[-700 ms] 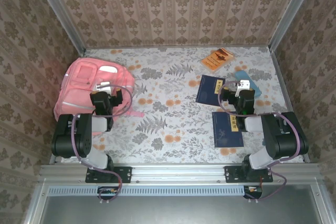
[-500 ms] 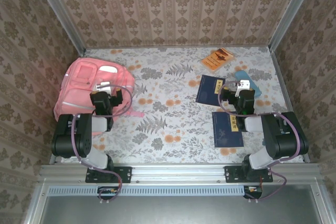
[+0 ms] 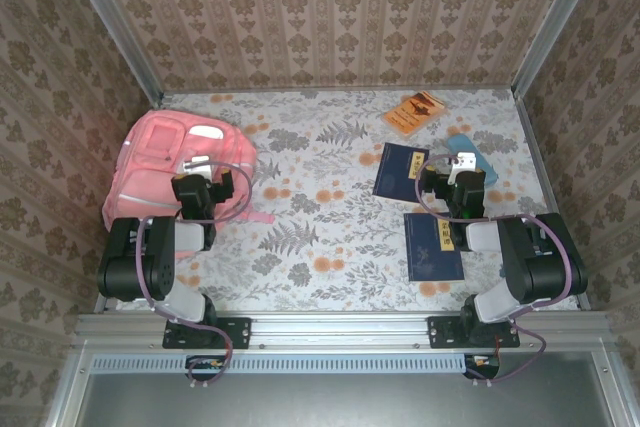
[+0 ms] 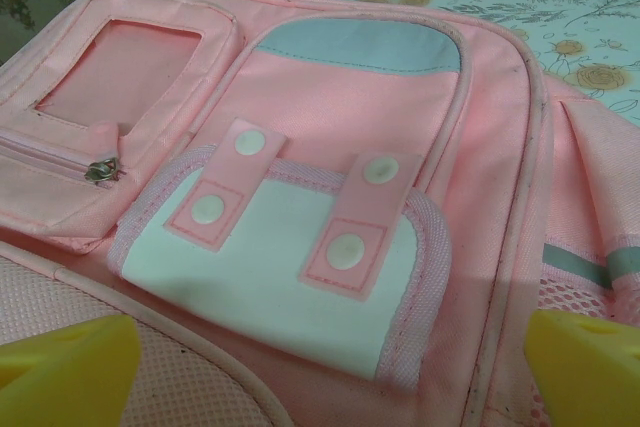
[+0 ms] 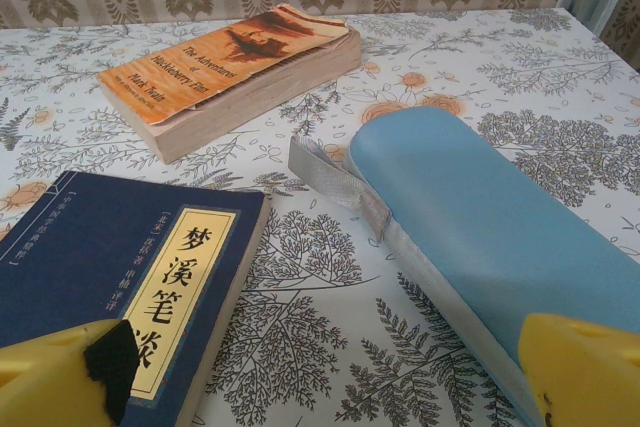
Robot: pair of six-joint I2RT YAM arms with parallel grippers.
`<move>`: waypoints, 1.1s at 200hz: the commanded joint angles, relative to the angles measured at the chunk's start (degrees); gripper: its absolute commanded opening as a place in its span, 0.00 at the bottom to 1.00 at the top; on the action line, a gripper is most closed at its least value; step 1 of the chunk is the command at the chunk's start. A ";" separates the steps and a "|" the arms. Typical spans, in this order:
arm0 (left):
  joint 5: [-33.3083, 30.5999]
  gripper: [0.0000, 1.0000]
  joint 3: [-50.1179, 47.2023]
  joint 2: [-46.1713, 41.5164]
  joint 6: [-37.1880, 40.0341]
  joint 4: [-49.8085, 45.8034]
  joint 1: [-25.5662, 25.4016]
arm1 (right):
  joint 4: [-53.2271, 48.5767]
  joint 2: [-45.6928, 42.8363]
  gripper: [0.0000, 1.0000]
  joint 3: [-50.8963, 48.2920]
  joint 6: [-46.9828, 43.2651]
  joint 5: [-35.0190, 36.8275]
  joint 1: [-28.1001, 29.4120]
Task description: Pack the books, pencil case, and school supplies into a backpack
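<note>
The pink backpack (image 3: pixel 165 159) lies flat at the left of the table, its front pockets and white flap (image 4: pixel 270 257) facing up. My left gripper (image 3: pixel 197 167) hovers over its near part, open, yellow fingertips (image 4: pixel 62 367) wide apart and empty. One navy book (image 3: pixel 399 169) lies right of centre, a second navy book (image 3: pixel 432 246) nearer me, and the orange book (image 3: pixel 414 112) at the back. The light blue pencil case (image 5: pixel 490 217) lies beside the first navy book (image 5: pixel 110 257). My right gripper (image 3: pixel 462 165) stands open above the gap between them, holding nothing.
Patterned walls close in the back and both sides of the floral table (image 3: pixel 320 207). A grey loop (image 5: pixel 335 175) sticks out from the pencil case's end. The orange book (image 5: pixel 230 57) lies just beyond it. A pink strap (image 3: pixel 258 217) trails right of the backpack.
</note>
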 commanded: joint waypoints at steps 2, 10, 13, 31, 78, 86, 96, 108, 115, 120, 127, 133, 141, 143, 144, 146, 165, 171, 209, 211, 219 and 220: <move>0.76 1.00 0.29 -0.15 0.84 0.23 0.14 | 0.52 0.41 1.00 0.71 0.62 -0.42 -0.15; 0.77 1.00 0.14 -0.22 0.85 0.49 0.19 | 0.90 0.17 1.00 0.48 0.34 -0.65 -0.16; 0.81 1.00 0.06 -0.27 0.85 0.54 0.16 | 0.75 -0.20 1.00 0.39 0.19 -0.91 -0.16; -0.53 1.00 -0.46 -1.79 0.88 0.69 -0.11 | -3.02 -5.18 1.00 0.26 0.22 -0.36 -0.16; -2.20 1.00 3.54 -16.83 -0.92 -19.77 -0.68 | -23.18 -23.18 1.00 4.85 4.73 3.08 0.04; -1.89 1.00 5.24 -19.65 -2.12 -25.11 -0.96 | -29.04 -25.40 1.00 7.07 7.38 4.14 0.18; -1.65 1.00 7.50 -22.97 -4.42 -32.04 -1.17 | -37.65 -27.41 1.00 10.54 11.81 5.08 0.33; -0.73 1.00 10.92 -25.97 -7.55 -40.56 -1.25 | -48.70 -28.23 1.00 15.53 17.31 5.64 0.31; 0.16 1.00 12.95 -27.25 -9.43 -44.62 -1.32 | -54.55 -28.00 1.00 18.43 20.92 5.27 0.28; 0.59 1.00 14.18 -28.02 -10.86 -47.42 -1.34 | -58.04 -27.66 1.00 20.18 23.01 4.45 0.33; 0.67 1.00 15.96 -28.57 -13.58 -50.86 -1.29 | -61.97 -26.81 1.00 22.32 25.23 2.53 0.28; 0.64 1.00 17.60 -28.67 -15.53 -53.60 -1.27 | -63.96 -26.06 1.00 23.58 26.36 -0.21 0.28; 0.67 1.00 19.80 -28.22 -17.05 -57.28 -1.19 | -65.80 -24.96 1.00 24.87 27.60 -4.14 0.31; 0.81 1.00 20.34 -28.03 -17.14 -58.31 -1.12 | -66.21 -24.73 1.00 25.20 27.92 -5.04 0.33; 0.83 1.00 20.65 -27.89 -17.20 -58.79 -1.07 | -66.36 -24.58 0.99 25.34 28.09 -5.67 0.31; 0.89 1.00 21.17 -27.62 -17.29 -59.70 -1.07 | -66.68 -24.29 1.00 25.53 28.44 -6.61 0.29; -0.14 1.00 25.20 -24.08 -19.02 -67.02 -0.64 | -67.73 -21.33 1.00 27.28 29.77 -16.24 0.90; -0.83 1.00 26.15 -22.89 -20.24 -68.99 -0.27 | -67.94 -20.45 1.00 27.69 30.13 -17.80 1.51; 6.73 1.00 24.90 -17.91 -28.65 -71.54 6.89 | -67.78 -16.01 1.00 29.26 30.70 -22.19 8.94; 7.51 1.00 24.71 -17.74 -28.92 -71.30 7.34 | -67.61 -15.84 1.00 29.22 30.78 -22.21 9.37; 9.63 1.00 24.31 -17.03 -30.09 -70.75 8.49 | -66.92 -14.86 1.00 29.34 30.90 -22.30 11.69; 9.81 1.00 24.26 -16.95 -30.13 -70.72 8.70 | -66.92 -14.86 1.00 29.34 30.90 -22.30 11.69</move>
